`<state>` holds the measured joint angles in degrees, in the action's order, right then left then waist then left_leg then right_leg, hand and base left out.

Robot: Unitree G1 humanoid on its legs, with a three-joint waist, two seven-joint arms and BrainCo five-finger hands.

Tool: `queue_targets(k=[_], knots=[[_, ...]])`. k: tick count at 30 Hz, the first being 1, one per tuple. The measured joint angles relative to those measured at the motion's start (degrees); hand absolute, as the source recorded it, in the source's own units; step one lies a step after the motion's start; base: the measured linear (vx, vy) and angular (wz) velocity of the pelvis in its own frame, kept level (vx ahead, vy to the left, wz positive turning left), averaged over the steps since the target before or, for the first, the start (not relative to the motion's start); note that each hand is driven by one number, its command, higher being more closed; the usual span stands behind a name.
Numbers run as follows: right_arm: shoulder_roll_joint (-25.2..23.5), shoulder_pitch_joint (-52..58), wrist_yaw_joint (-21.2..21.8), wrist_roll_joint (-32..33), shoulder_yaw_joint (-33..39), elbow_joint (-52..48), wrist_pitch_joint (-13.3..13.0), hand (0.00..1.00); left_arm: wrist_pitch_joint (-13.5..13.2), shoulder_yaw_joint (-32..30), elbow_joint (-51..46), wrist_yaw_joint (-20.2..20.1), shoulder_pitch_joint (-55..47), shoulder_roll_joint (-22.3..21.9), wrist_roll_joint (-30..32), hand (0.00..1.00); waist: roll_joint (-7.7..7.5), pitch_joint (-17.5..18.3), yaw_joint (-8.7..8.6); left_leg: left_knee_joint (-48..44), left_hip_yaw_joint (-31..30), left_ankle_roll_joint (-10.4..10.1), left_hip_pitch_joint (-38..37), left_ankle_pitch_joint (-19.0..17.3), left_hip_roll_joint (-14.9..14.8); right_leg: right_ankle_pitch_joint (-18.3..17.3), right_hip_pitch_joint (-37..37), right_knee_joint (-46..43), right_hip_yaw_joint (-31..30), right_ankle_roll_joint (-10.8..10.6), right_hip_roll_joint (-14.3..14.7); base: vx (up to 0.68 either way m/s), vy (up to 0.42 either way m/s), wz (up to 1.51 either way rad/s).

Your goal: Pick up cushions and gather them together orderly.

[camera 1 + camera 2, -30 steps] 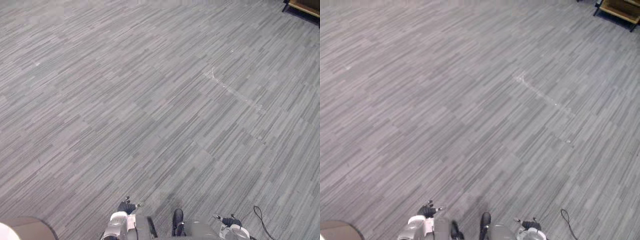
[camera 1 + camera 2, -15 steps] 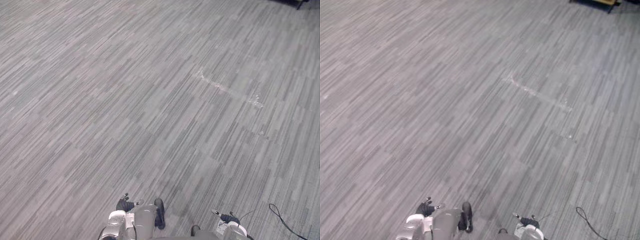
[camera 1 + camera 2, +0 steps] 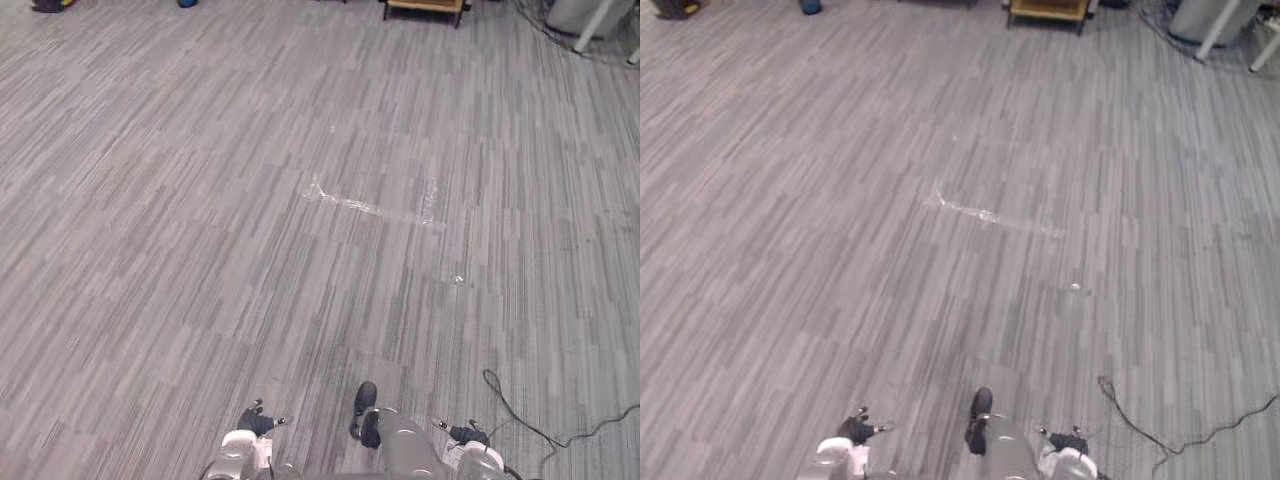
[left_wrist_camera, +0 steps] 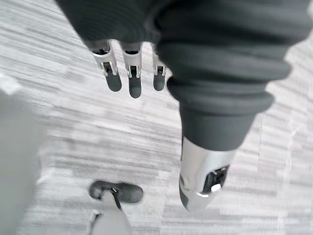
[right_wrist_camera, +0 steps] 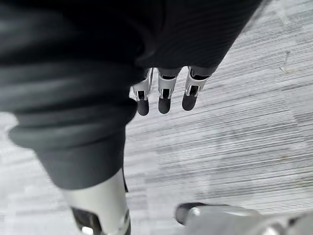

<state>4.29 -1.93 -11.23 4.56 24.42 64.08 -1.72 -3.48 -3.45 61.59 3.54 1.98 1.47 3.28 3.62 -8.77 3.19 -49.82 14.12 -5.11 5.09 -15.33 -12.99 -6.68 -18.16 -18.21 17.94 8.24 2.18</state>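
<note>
1. Carpet (image 3: 180, 230) is all you have ahead: grey striped floor runs out to a low wooden piece of furniture (image 3: 425, 8) at the far edge. A pale tape mark (image 3: 370, 207) lies across the middle ground.
2. Where the cushions lie you cannot tell from these views. So you cannot yet judge which way one lies from either hand, or how its long side runs.
3. Your left hand (image 3: 252, 420) hangs low at the near edge of the head view, left of centre. In its wrist view the fingers (image 4: 113, 78) point down at the carpet at a slant and the thumb (image 4: 200, 181) stands well apart from them. Nothing is between them (loose and empty).
4. Your right hand (image 3: 468, 436) hangs the same way, right of centre. Its fingers (image 5: 164, 100) are straight and relaxed over bare carpet, and it holds nothing.
5. This looks like the searching step, with no gathering done as far as the floor here tells. You likely need to turn the head or the body until a cushion comes into view.
6. Both hands are low and equally ready, so neither arm has the advantage for now. Once a cushion turns up, favour the arm on its side and read the long edge before you reach.
</note>
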Motion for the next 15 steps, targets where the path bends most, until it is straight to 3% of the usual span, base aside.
queue_targets(k=[1, 3, 5, 6, 7, 8, 9, 10, 11, 12, 14, 15], knots=[[-0.24, 0.58, -0.09, 0.13, 0.06, 0.0, 0.0, 0.0, -0.06, 0.18, -0.3, -0.02, 0.5, 0.25, -0.01, 0.0, -0.52, -0.54, 0.1, -4.18, -0.57, 0.97, 2.39, -0.98, -0.66, -1.64, 3.71, 0.37, -0.53, 0.06, 0.21, 0.54, -0.128, -0.27], [-0.24, 0.79, -0.26, 0.5, 0.24, -0.17, 0.0, 0.0, -0.14, 0.31, -1.31, 0.13, 0.62, 0.0, -0.04, 0.0, -0.99, -0.8, 0.44, -3.73, -0.1, 1.09, 4.83, -2.22, -0.32, -2.77, 7.72, 1.63, -2.04, -0.35, -0.09, 0.4, -0.047, -0.31], [-0.09, -0.2, -0.56, 0.61, 0.79, -0.45, -0.45, 0.0, -0.65, 1.2, -1.85, 0.1, 0.79, -0.14, -0.05, 0.0, -1.06, -0.91, 0.63, 5.09, 1.35, 2.05, 9.21, -3.04, 2.11, -3.05, 12.74, 5.73, -4.58, -1.22, -0.67, 0.4, 0.028, -0.45], [0.33, -0.92, -0.67, 0.6, 1.5, -0.37, -0.58, 0.0, -0.83, 1.47, -2.07, 0.09, 0.75, -0.19, -0.05, 0.0, -1.11, -0.89, 0.69, 13.98, 0.87, 2.15, 10.89, -2.52, 4.75, -3.63, 14.77, 7.97, -6.09, -1.73, -1.26, 0.36, 0.07, -0.39], [0.36, -1.45, -0.73, 0.59, 2.02, -0.23, -0.66, 0.0, -0.87, 2.34, -2.1, 0.04, 0.61, -0.31, -0.06, 0.0, -0.58, -0.71, 0.81, 26.28, -0.16, 1.1, 11.75, 0.32, 7.85, -3.63, 17.16, 10.7, -7.43, -2.38, -2.0, 0.36, 0.081, -0.4], [0.61, -1.43, -0.75, 0.59, 2.18, -0.15, -0.71, 0.0, -0.89, 2.38, -2.09, 0.03, 0.53, -0.5, -0.07, 0.0, -0.03, -0.52, 1.12, 31.5, -0.76, -0.23, 12.23, 2.56, 8.51, -3.81, 17.98, 11.72, -8.04, -2.86, -2.07, 0.35, 0.11, -0.6], [1.01, -1.17, -0.8, 0.57, 2.17, 0.02, -0.72, 0.0, -0.95, 2.42, -2.34, 0.07, 0.64, -0.79, -0.1, 0.0, 0.94, 0.11, 2.34, 36.24, -0.8, -0.63, 13.28, 7.88, 8.76, -4.59, 18.77, 13.12, -9.78, -4.69, -1.85, 0.39, 0.145, -0.78], [0.9, -0.9, -0.7, 0.5, 1.85, 0.05, -0.52, 0.0, -1.0, 2.35, -2.31, 0.06, 0.26, -0.72, -0.1, 0.0, 1.31, 0.33, 3.47, 36.85, -0.7, 0.3, 13.01, 11.56, 8.86, -4.93, 20.15, 14.13, -11.22, -6.48, -1.87, 0.43, 0.16, -0.84], [0.39, -0.65, -0.63, 0.45, 1.86, 0.04, -0.52, 0.0, -1.0, 2.13, -2.17, 0.07, -0.27, -0.4, -0.09, 0.0, 1.07, 0.52, 3.47, 36.49, -1.04, 3.89, 12.76, 14.15, 9.72, -5.54, 22.03, 14.84, -12.08, -8.46, -2.41, 0.57, 0.167, -0.5], [-0.13, 0.06, -0.62, 0.44, 1.98, 0.13, -0.5, 0.0, -0.97, 2.12, -1.88, -0.01, -0.59, 0.21, -0.09, 0.0, 0.21, 1.8, 3.22, 34.87, -0.9, 6.69, 12.65, 12.26, 10.93, -6.97, 21.51, 12.33, -12.57, -10.57, -4.28, 0.52, 0.119, -0.22], [0.01, 0.72, -0.53, 0.25, 2.45, 0.3, -0.51, 0.0, -1.06, 2.2, -1.34, -0.05, -0.21, 0.08, -0.11, 0.0, -0.54, 1.83, 3.07, 33.49, 0.49, 7.31, 11.14, 9.27, 11.59, -9.22, 16.58, -0.74, -13.98, -14.68, -5.85, 0.66, 0.14, -0.17], [-0.26, 0.95, -0.46, 0.02, 2.46, 0.3, -0.5, 0.0, -0.97, 2.28, -1.14, -0.22, -0.11, 0.54, -0.15, 0.0, -1.4, 1.48, 3.01, 34.33, 1.05, 7.68, 7.98, 7.85, 12.46, -8.65, 12.04, -14.0, -13.83, -18.79, -7.55, 0.56, 0.132, -0.18]])
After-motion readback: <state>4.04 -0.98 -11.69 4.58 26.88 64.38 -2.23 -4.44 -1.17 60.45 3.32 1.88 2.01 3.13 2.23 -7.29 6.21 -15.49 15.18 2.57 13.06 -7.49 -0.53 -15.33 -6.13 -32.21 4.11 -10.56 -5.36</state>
